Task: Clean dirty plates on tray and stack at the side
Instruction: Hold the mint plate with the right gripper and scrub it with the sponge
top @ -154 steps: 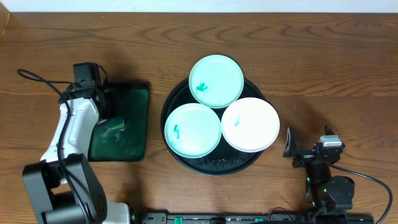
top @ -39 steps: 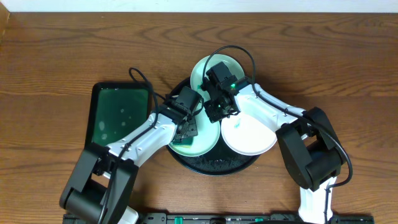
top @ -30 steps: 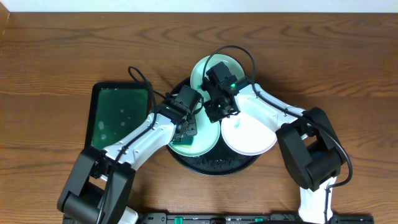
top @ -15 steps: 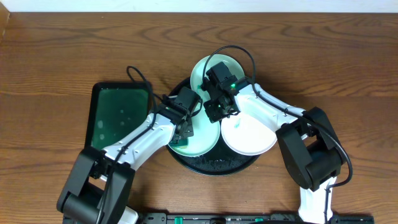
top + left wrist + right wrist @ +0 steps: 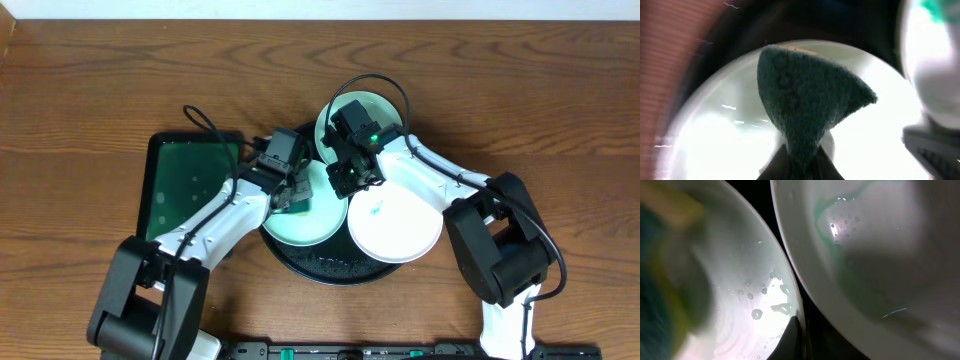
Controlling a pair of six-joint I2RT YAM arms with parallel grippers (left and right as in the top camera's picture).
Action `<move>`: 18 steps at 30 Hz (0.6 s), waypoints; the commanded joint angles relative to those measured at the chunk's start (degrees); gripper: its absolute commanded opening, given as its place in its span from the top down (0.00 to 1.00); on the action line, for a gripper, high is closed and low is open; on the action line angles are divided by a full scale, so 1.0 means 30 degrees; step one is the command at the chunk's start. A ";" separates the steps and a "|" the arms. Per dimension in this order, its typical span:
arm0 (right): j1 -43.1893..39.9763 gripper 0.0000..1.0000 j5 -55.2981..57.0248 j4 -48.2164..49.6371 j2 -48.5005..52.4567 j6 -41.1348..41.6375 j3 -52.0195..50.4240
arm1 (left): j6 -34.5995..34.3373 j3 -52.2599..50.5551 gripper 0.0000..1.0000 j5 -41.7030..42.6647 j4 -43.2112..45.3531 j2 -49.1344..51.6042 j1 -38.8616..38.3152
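Three plates lie on the round black tray (image 5: 340, 268). My left gripper (image 5: 289, 193) (image 5: 799, 162) is shut on a dark green sponge (image 5: 805, 100), which presses on the front-left turquoise plate (image 5: 305, 222) (image 5: 715, 140). My right gripper (image 5: 345, 182) (image 5: 796, 330) is shut on that plate's right rim (image 5: 790, 295). The white plate (image 5: 395, 228) (image 5: 880, 260) lies just right of it with a teal smear (image 5: 824, 217) near its edge. The back turquoise plate (image 5: 375, 112) is partly hidden by my right arm.
A dark green rectangular tray (image 5: 185, 185) lies on the wooden table (image 5: 100, 80) left of the black tray. Both arms reach in from the front and meet over the black tray's middle.
My left jaws have shut tighter on the sponge and carried it right from the green tray onto the turquoise plate. That plate and the white one have shifted slightly left. The right gripper has come down to the plates and shut.
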 commanded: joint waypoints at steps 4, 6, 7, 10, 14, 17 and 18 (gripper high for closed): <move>-0.0029 0.99 0.0539 -0.0087 0.0393 0.0066 0.0015 | 0.1027 -0.0357 0.93 0.1574 -0.0138 0.1137 -0.0707; -0.0029 0.99 0.0539 -0.0095 0.0393 0.0066 0.0015 | 0.1282 -0.0357 0.93 -0.0299 -0.0896 0.1202 -0.0678; -0.0029 0.99 0.0539 -0.0109 0.0393 0.0066 0.0015 | 0.1282 -0.0357 0.93 -0.1770 -0.1370 0.1202 -0.0641; -0.0029 0.99 0.0539 -0.0117 0.0393 0.0066 0.0015 | 0.1282 -0.0357 0.93 -0.6732 -0.2368 0.1202 -0.0430; -0.0029 0.99 0.0539 -0.0160 0.0393 0.0066 0.0015 | 0.1297 -0.0357 0.93 -1.0586 -0.2688 0.1202 0.0189; -0.0029 0.99 0.0539 -0.0335 0.0393 0.0066 0.0015 | 0.1297 -0.0299 0.93 -1.1781 -0.2681 0.1195 0.0605; -0.0029 0.99 0.0539 -0.0408 0.0393 0.0066 0.0015 | 0.1304 -0.0219 0.93 -1.1788 -0.2688 0.1195 0.0699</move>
